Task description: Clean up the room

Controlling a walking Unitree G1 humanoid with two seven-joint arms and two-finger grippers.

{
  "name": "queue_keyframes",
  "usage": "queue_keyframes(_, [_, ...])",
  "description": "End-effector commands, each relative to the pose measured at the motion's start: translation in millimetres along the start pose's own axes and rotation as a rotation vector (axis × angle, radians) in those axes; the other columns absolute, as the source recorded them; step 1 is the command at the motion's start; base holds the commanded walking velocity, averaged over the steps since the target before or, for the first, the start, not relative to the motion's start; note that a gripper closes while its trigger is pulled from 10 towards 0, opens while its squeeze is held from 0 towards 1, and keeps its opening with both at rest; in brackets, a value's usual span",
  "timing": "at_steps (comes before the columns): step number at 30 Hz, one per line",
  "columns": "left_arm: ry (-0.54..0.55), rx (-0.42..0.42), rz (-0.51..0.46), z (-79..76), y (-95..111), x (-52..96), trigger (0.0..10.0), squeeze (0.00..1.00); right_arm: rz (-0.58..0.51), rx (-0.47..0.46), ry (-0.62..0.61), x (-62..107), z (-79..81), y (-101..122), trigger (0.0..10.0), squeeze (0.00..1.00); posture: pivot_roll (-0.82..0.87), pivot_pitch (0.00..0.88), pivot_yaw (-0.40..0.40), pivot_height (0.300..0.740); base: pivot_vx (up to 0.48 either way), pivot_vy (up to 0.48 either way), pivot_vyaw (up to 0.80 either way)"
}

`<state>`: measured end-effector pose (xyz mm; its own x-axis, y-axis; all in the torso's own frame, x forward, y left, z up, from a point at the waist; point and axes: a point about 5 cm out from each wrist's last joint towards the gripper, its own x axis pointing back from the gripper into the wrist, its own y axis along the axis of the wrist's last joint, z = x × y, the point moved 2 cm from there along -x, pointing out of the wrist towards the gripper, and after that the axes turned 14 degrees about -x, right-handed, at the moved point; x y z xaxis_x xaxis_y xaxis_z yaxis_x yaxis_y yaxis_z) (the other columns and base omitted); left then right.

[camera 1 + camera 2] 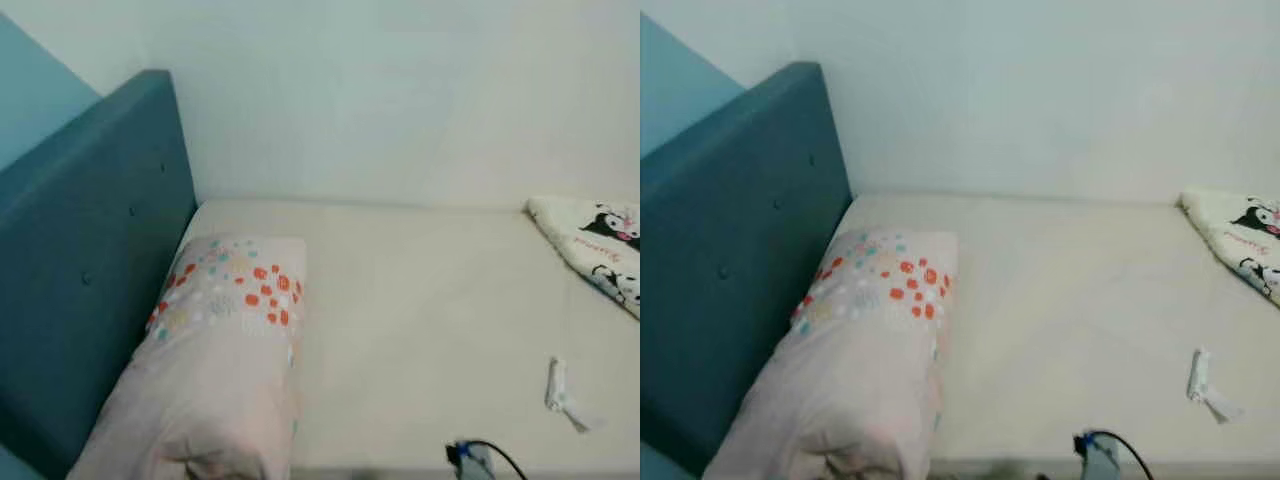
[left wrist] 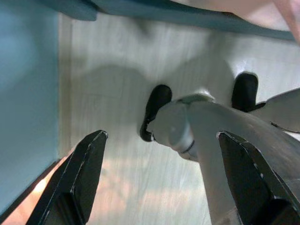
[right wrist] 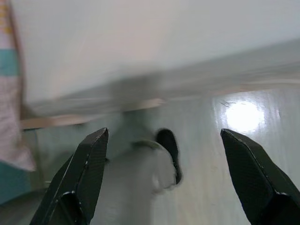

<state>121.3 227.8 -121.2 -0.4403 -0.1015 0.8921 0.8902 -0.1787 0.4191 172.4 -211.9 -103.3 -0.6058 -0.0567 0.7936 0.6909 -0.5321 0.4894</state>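
Observation:
A bed with a cream sheet [image 1: 420, 300] lies before me, against a white wall. A pink pillow [image 1: 225, 350] with orange and teal dots rests along the teal headboard [image 1: 90, 260] on the left. A white cloth with cartoon prints [image 1: 595, 245] lies at the bed's right edge. A small white wrapper [image 1: 560, 392] sits on the sheet near the front right. My left gripper [image 2: 161, 183] hangs open above the pale floor, near my own leg and feet. My right gripper [image 3: 164, 180] also hangs open over the floor beside the bed's side.
A black cable with a blue-tipped plug [image 1: 470, 455] on my right arm shows in front of the bed's front edge. The teal headboard blocks the left side. Pale wooden floor [image 2: 117, 93] runs beside the bed.

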Motion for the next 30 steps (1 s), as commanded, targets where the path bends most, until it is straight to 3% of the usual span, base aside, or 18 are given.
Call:
queue_keyframes(1, [-0.025,-0.022,-0.013,-8.0,6.6,-1.7,10.0,0.0,0.008,0.004,-0.038,2.6,-9.1,-0.6,10.0,0.0,-0.04,0.0,-0.065,0.74,0.0,-0.48,0.0])
queue_keyframes(26, [-0.042,-0.032,-0.023,-11.5,10.4,-2.5,10.0,0.0,0.03,0.003,-0.061,3.9,-13.0,-5.6,10.0,0.0,-0.05,0.0,-0.064,0.74,0.0,-0.48,0.0])
queue_keyframes(30, [-0.049,-0.005,-0.071,-11.8,23.0,-3.9,10.0,0.0,-0.027,-0.012,-0.045,1.8,-9.5,9.1,10.0,0.0,-0.05,0.0,-0.064,0.74,0.0,-0.48,0.0])
